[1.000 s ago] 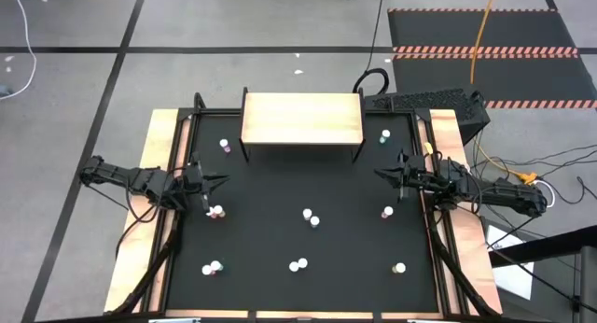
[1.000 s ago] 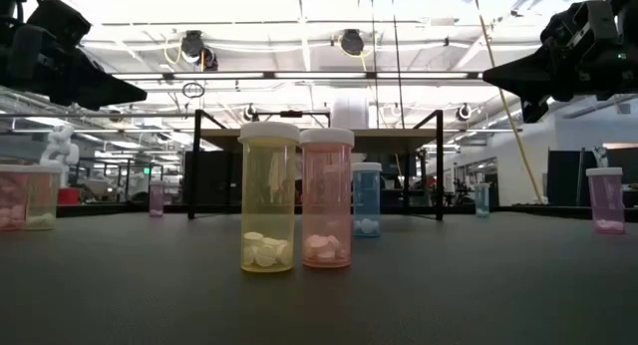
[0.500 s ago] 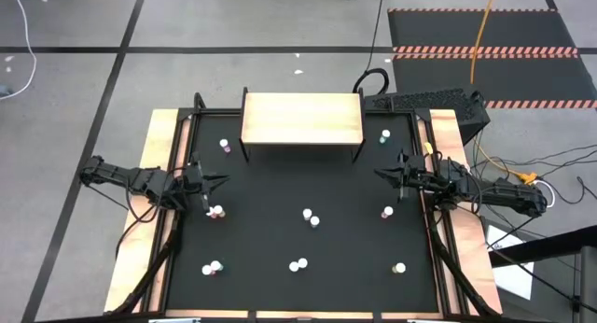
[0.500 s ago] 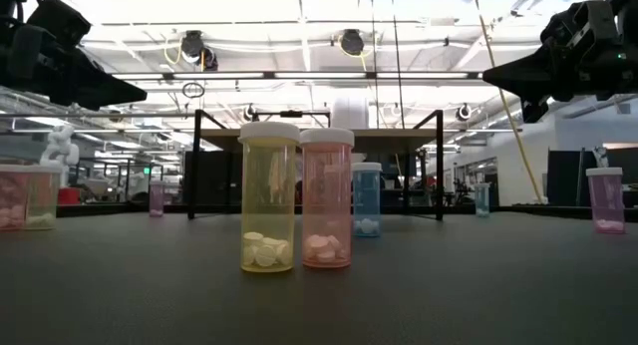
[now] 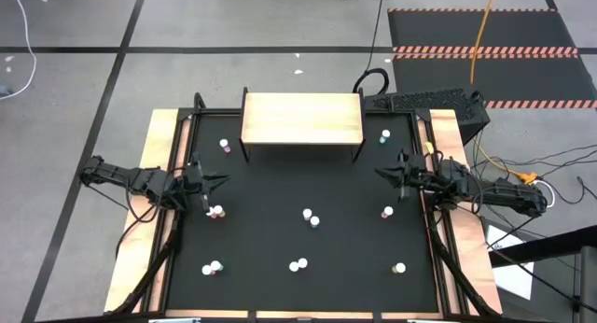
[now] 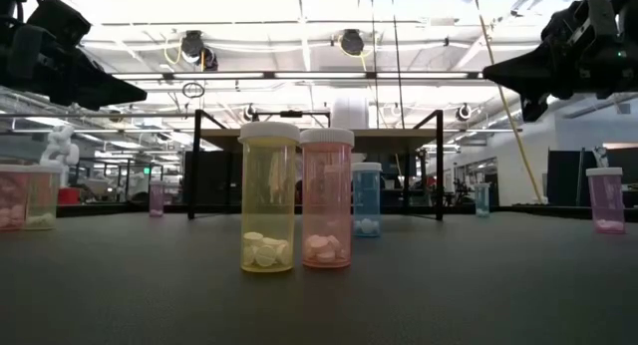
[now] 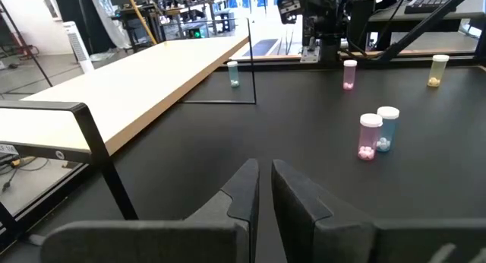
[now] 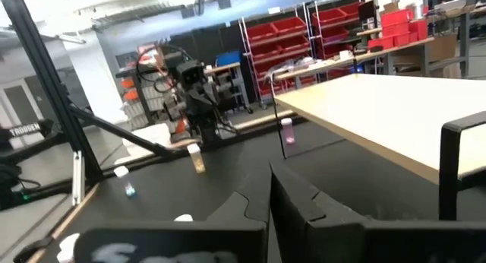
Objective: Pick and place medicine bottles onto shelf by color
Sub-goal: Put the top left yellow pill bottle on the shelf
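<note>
left gripper (image 5: 218,181) hovers over the left edge of the black table (image 5: 270,239), fingers (image 7: 247,188) nearly together with only a thin gap, holding nothing. right gripper (image 5: 381,173) hovers over the right edge, fingers (image 8: 292,193) pressed close, also empty.

rectangular light-wood shelf on thin black legs (image 5: 301,118) stands at the far middle of the table, top bare.

small white-capped medicine bottles all sit on the table surface:
- pink one (image 5: 224,145) near the shelf's left legs
- blue-green one (image 5: 385,134) just right of the shelf
- pair (image 5: 216,212) just below the left gripper
- pair at table centre (image 5: 311,217); left wrist view shows these as pink (image 7: 368,136) and blue (image 7: 387,128), touching or nearly so
- single pink one (image 5: 387,212) near the right gripper
- pair front left (image 5: 212,267)
- pair front centre (image 5: 298,264); low view shows yellow (image 6: 269,197) and pink (image 6: 326,198) side by side, upright
- yellow one front right (image 5: 399,267)
</note>
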`<act>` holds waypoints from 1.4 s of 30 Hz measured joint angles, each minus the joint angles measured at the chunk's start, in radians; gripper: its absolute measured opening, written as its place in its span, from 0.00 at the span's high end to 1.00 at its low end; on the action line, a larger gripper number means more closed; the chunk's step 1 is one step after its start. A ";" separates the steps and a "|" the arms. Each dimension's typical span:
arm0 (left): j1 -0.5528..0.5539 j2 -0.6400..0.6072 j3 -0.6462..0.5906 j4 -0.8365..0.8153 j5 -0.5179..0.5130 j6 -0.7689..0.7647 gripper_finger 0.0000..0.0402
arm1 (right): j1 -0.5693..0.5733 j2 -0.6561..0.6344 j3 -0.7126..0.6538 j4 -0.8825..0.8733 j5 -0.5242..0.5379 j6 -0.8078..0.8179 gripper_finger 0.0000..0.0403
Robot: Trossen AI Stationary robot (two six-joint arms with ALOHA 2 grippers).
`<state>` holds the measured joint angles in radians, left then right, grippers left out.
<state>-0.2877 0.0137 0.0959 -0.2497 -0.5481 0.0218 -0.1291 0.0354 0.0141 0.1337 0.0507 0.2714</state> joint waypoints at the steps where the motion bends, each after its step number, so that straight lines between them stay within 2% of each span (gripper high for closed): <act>1: 0.000 0.000 0.000 0.000 0.000 0.000 0.90 | 0.000 0.000 0.000 0.020 0.000 0.017 1.00; 5: 0.000 0.000 0.000 0.000 0.000 0.000 0.90 | 0.001 0.001 0.000 0.128 0.040 0.058 1.00; 8: 0.000 0.000 0.000 0.000 0.000 0.000 0.90 | 0.000 0.007 0.000 0.152 0.215 0.093 1.00; 11: 0.000 0.000 0.000 -0.001 0.000 0.001 0.90 | 0.000 0.008 0.000 0.152 0.390 0.279 1.00; 13: 0.008 0.003 0.001 -0.013 -0.023 0.109 0.90 | 0.000 0.019 0.000 0.150 0.444 0.411 1.00; 15: 0.027 0.005 0.004 -0.007 -0.039 0.243 0.90 | 0.000 0.040 0.000 0.152 0.430 0.504 1.00; 17: 0.034 0.006 0.006 0.020 -0.038 0.313 0.90 | 0.000 0.071 0.001 0.149 0.380 0.621 1.00; 20: 0.037 0.013 0.006 0.012 -0.036 0.311 0.90 | 0.001 0.129 0.009 0.154 0.345 0.811 1.00; 23: 0.037 0.016 0.006 0.014 -0.036 0.274 0.90 | 0.001 0.198 0.043 0.152 0.311 0.866 1.00; 26: 0.037 0.017 0.006 0.025 -0.036 0.254 0.90 | 0.012 0.287 0.110 0.149 0.313 0.846 1.00; 30: 0.037 0.018 0.006 0.047 -0.029 0.277 0.90 | 0.030 0.412 0.218 0.160 0.317 0.734 1.00; 33: 0.037 0.019 0.006 0.142 -0.028 0.268 0.90 | 0.034 0.494 0.284 0.153 0.339 0.582 1.00; 37: 0.037 0.019 0.006 0.373 -0.027 0.118 0.90 | 0.025 0.553 0.333 0.235 0.368 0.434 1.00; 39: 0.040 0.019 0.006 0.508 -0.081 0.039 0.90 | 0.016 0.556 0.333 0.316 0.369 0.365 1.00; 42: 0.057 0.019 0.006 0.630 -0.251 -0.013 0.90 | 0.000 0.555 0.334 0.435 0.371 0.307 1.00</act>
<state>-0.2308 0.0326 0.1022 0.3808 -0.7992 0.0090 -0.1287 0.5907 0.3477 0.5692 0.4218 0.5784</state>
